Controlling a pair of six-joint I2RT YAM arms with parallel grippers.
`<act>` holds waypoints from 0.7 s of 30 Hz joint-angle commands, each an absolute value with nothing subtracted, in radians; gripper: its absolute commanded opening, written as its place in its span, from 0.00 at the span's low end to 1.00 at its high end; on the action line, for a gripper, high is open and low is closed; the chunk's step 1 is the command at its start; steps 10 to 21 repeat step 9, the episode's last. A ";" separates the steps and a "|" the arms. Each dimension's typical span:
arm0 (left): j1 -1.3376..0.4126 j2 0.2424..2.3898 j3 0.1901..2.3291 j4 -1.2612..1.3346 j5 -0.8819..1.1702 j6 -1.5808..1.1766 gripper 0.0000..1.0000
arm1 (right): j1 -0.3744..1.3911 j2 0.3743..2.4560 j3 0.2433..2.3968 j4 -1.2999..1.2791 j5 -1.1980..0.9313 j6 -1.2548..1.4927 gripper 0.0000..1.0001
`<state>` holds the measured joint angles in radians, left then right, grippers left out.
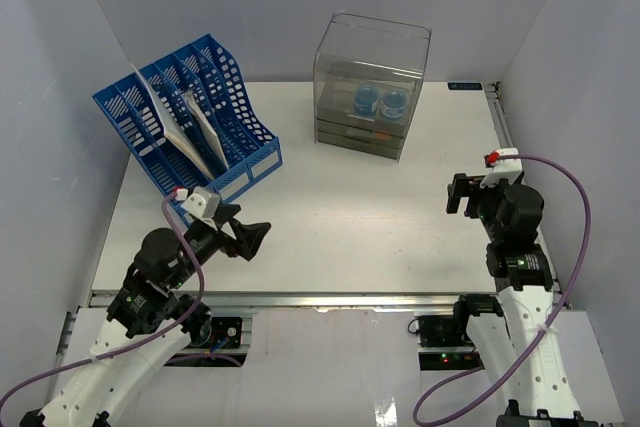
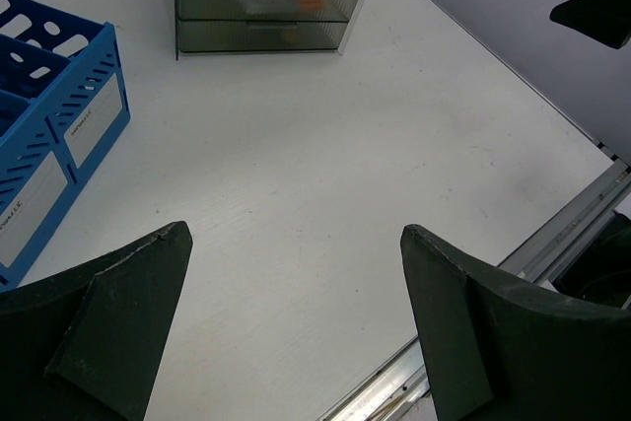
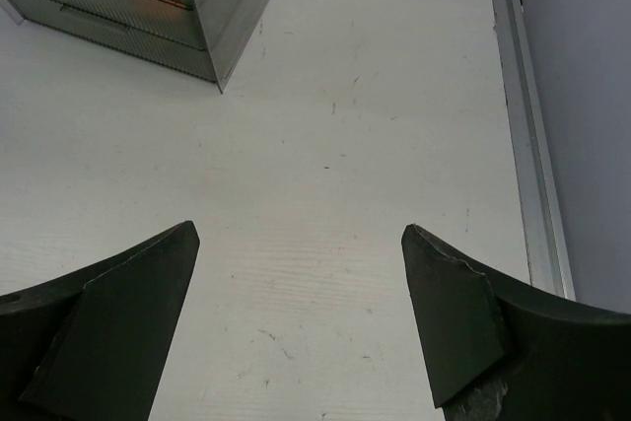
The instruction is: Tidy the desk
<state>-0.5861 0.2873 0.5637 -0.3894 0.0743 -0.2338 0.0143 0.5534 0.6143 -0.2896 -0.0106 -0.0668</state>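
The desk is a flat white tabletop with a metal rail along its front edge. My left gripper hovers high over its front left part, open, with only bare desk between its fingers. Near the right side, my right gripper is also open, its jaws wide apart over bare desk and holding nothing.
A blue slotted file rack holding white papers stands at the back left. A clear plastic drawer box with blue items inside stands at the back centre. Pale walls enclose the desk on three sides.
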 commanded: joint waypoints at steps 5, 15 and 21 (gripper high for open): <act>-0.584 0.261 0.557 -0.397 0.043 -0.244 0.98 | 0.012 0.482 0.578 -0.255 -0.018 -0.084 0.90; -0.584 0.262 0.555 -0.400 0.038 -0.247 0.98 | 0.012 0.463 0.568 -0.251 -0.031 -0.101 0.90; -0.584 0.262 0.555 -0.400 0.038 -0.247 0.98 | 0.012 0.463 0.568 -0.251 -0.031 -0.101 0.90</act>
